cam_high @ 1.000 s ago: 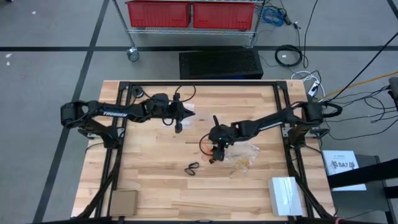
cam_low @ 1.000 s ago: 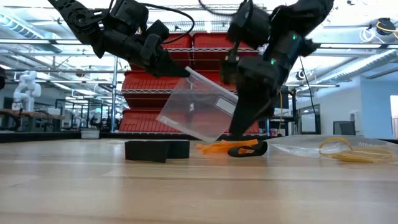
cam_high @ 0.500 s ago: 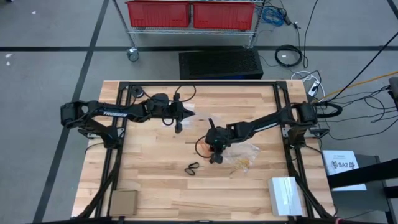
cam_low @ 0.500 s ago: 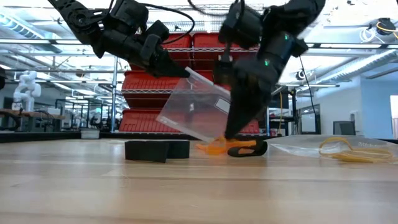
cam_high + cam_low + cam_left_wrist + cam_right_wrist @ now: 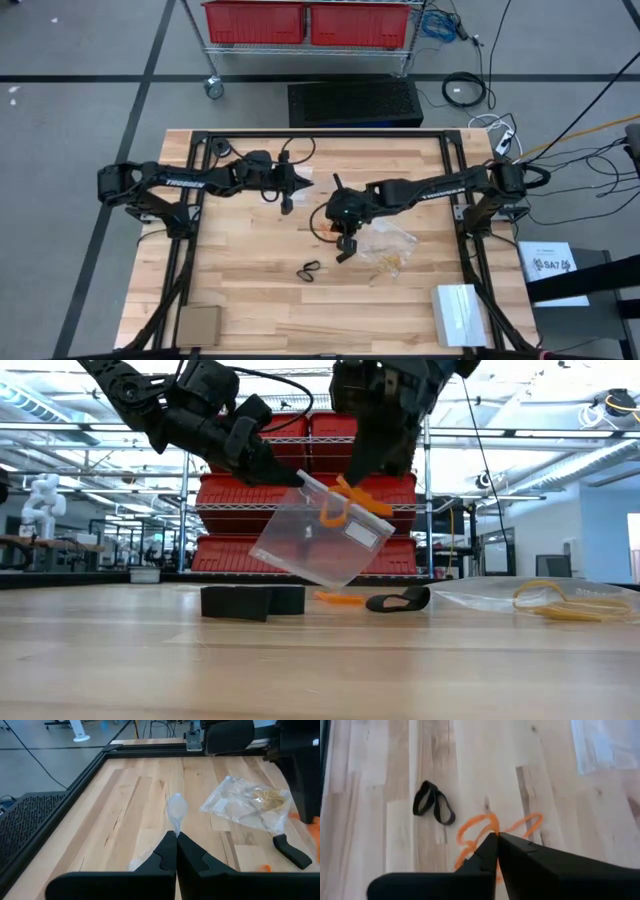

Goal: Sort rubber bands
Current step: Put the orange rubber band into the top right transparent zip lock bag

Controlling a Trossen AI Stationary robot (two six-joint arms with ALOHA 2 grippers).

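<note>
My left gripper (image 5: 283, 473) is shut on a clear plastic bag (image 5: 318, 542) that it holds in the air over the table's middle. My right gripper (image 5: 352, 476) stands raised next to the bag's upper edge, shut on orange rubber bands (image 5: 336, 510). One more orange band (image 5: 340, 598) lies flat on the wood below. Black rubber bands (image 5: 308, 269) lie flat nearer the front edge. Tan rubber bands sit inside a second clear bag (image 5: 390, 252), which lies on the table to the right. My left gripper pinches the clear bag's upper edge (image 5: 175, 820) between its two fingers, coming slanting down from the table's left. The bag hangs tilted below the fingers, clear of the table. My right gripper pinches the orange rubber bands (image 5: 489, 829) between its fingertips, pointing steeply down from above. Their loops (image 5: 330, 515) dangle slack below the fingers, clear of the table.
A white box (image 5: 460, 315) sits at the front right corner and a brown square (image 5: 198, 325) at the front left. The black rubber bands show edge-on in the low view. A cart with red bins (image 5: 305, 22) stands beyond the far edge.
My right gripper has shut on the orange rubber bands and risen, shifting a little toward the table's left. The bands have come up off the wood and now hang beside the bag's upper edge. One orange band stayed on the table.
</note>
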